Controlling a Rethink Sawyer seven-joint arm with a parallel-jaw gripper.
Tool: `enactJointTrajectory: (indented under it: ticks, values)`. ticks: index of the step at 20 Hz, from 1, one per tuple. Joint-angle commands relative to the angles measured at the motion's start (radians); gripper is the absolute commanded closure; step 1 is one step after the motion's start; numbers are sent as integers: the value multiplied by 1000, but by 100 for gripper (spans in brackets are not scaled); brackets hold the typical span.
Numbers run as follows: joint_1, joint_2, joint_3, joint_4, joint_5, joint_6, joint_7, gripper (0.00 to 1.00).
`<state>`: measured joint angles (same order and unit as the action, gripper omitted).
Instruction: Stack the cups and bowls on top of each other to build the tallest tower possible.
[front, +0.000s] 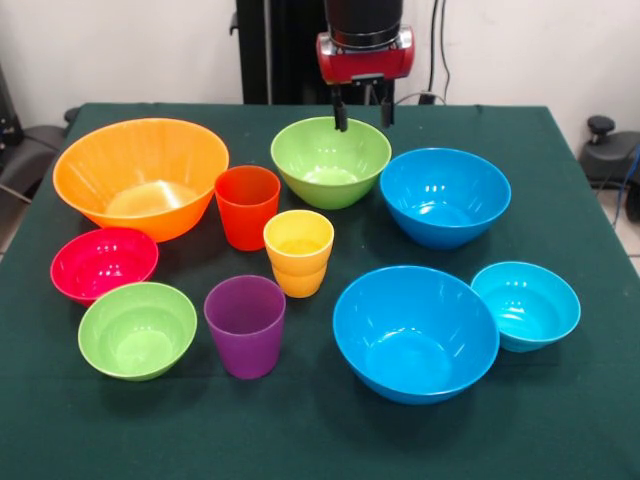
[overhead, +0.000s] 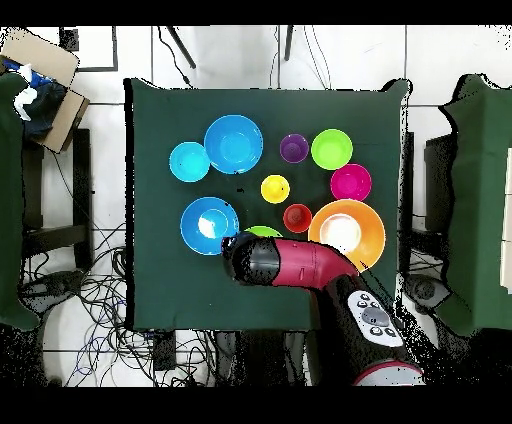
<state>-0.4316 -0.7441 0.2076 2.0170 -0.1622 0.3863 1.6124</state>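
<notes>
Medium green bowl directly under my fingers, nothing stacked yet.

The medium green bowl sits at upper centre of the front view, upright, mouth up; my gripper hangs over its right rim, the two fingers apart and empty, one tip dipping just inside the rim line. I judge a straight descent meets that rim. The orange-red cup stands just left of the bowl, a large blue bowl just right, all separate on the worktop.
</notes>
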Motion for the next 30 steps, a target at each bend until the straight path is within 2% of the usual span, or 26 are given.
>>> enactJointTrajectory:
  ticks: [1, 21, 30]
  values:
    - [16, 2, 70, -24, -39, 84, 12, 0]
    - [10, 11, 75, -18, -38, 70, 15, 0]
    - [45, -15, 64, -17, -24, 85, 43, 0]
